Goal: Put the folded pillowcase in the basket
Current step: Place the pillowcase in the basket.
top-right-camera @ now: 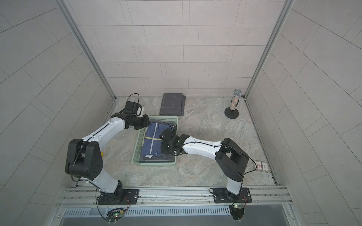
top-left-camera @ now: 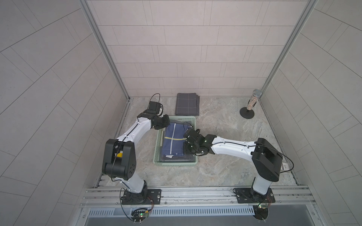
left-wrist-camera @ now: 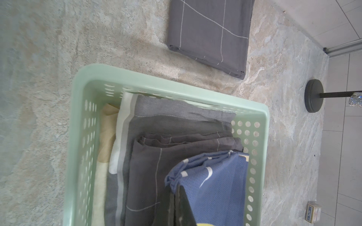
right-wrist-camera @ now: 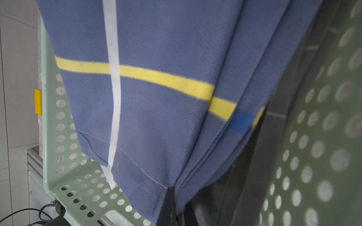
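In both top views the blue pillowcase (top-left-camera: 174, 140) (top-right-camera: 153, 140) lies lengthwise inside the outline of the green basket (top-left-camera: 174, 164) (top-right-camera: 154, 164). It sits on top of grey cloths (top-left-camera: 177, 158) stacked there, and the two arms meet over it from opposite sides. The left gripper (top-left-camera: 165, 125) (top-right-camera: 146, 125) is at the far left corner and the right gripper (top-left-camera: 185, 145) (top-right-camera: 163, 145) at the right edge. I take this diagonal hold to be meant to keep the folds flat and together while the cloth is set down. Another folded grey cloth (top-left-camera: 187, 104) lies on the table (top-left-camera: 225, 166) just beyond the basket, and a stand (top-left-camera: 247, 113) is well off to the right. In the left wrist view the left gripper's dark fingers (left-wrist-camera: 182, 205) are clenched on a bunched corner of the pillowcase (left-wrist-camera: 215, 185). That corner sits over the grey cloths (left-wrist-camera: 176, 121), within the basket's rim (left-wrist-camera: 176, 92) (the bunching suggests it bears some pull). In the right wrist view the right gripper (right-wrist-camera: 174, 211) is pinched tight on the layered edge of the pillowcase (right-wrist-camera: 156, 97), with the basket's perforated wall (right-wrist-camera: 323, 117) close beside it. Whether the cloth rests fully on the stack I cannot tell. By my reckoning the placing is nearly done and letting go is what remains.
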Robot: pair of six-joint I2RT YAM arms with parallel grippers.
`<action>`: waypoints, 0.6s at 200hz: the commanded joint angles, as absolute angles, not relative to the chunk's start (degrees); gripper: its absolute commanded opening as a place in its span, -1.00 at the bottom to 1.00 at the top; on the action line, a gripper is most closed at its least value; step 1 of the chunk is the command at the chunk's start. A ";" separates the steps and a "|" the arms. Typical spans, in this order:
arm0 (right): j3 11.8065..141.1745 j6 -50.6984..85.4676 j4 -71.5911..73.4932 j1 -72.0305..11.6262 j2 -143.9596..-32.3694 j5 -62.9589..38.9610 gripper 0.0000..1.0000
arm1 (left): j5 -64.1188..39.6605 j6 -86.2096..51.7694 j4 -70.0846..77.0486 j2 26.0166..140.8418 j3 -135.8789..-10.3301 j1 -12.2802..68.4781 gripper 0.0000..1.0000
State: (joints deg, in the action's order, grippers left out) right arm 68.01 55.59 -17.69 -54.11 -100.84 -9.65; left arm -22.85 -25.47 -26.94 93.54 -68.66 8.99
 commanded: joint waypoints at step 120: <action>71.33 48.38 -25.99 -54.69 -92.14 -2.03 -0.33 | -21.05 -28.52 -28.01 79.64 -65.54 8.59 0.21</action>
State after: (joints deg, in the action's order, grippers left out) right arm 69.21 50.92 -23.46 -54.35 -89.86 -3.18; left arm -20.14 -27.24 -28.18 83.59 -68.38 8.99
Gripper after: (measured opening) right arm 0.397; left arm 0.633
